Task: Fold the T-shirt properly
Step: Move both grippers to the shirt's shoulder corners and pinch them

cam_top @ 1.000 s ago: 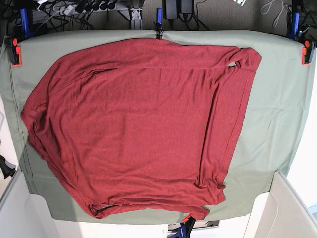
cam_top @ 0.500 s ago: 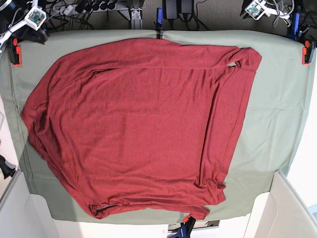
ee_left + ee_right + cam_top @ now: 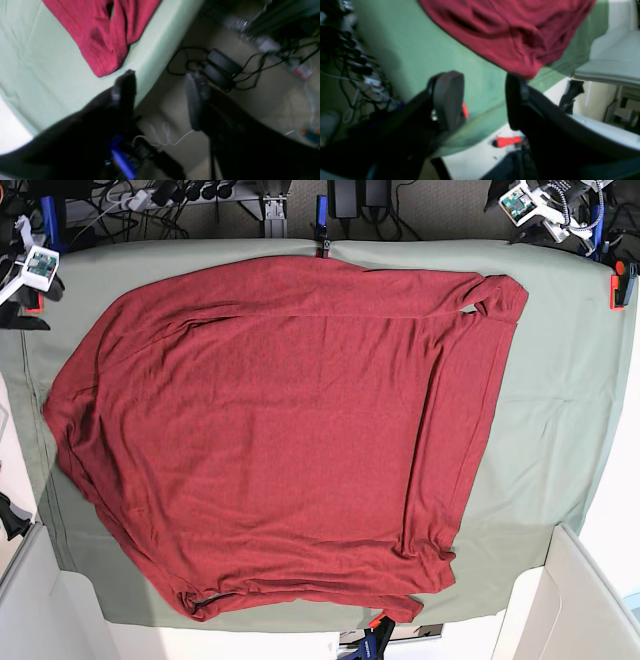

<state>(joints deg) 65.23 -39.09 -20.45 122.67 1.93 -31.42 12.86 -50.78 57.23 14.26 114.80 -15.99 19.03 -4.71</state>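
Note:
The brick-red T-shirt (image 3: 280,420) lies spread flat on the sage-green table cloth (image 3: 560,400), with a bunched sleeve end at the back right (image 3: 495,295). My left gripper (image 3: 160,92) is open and empty above the table's back edge, a short way from that bunched red corner (image 3: 105,37). Its wrist shows at the top right of the base view (image 3: 535,202). My right gripper (image 3: 482,100) is open and empty over the green cloth, just short of the shirt's edge (image 3: 510,32). Its wrist shows at the left edge (image 3: 35,270).
Red clamps (image 3: 624,285) and blue clamps (image 3: 321,225) hold the cloth at the table's edges. Another blue clamp sits at the front (image 3: 375,642). White bins stand at the front right (image 3: 590,600) and front left (image 3: 30,600). Power bricks (image 3: 221,68) and cables lie behind the table.
Both arms have come into the base view at the back corners. The right arm has moved down along the left edge. The shirt has not moved.

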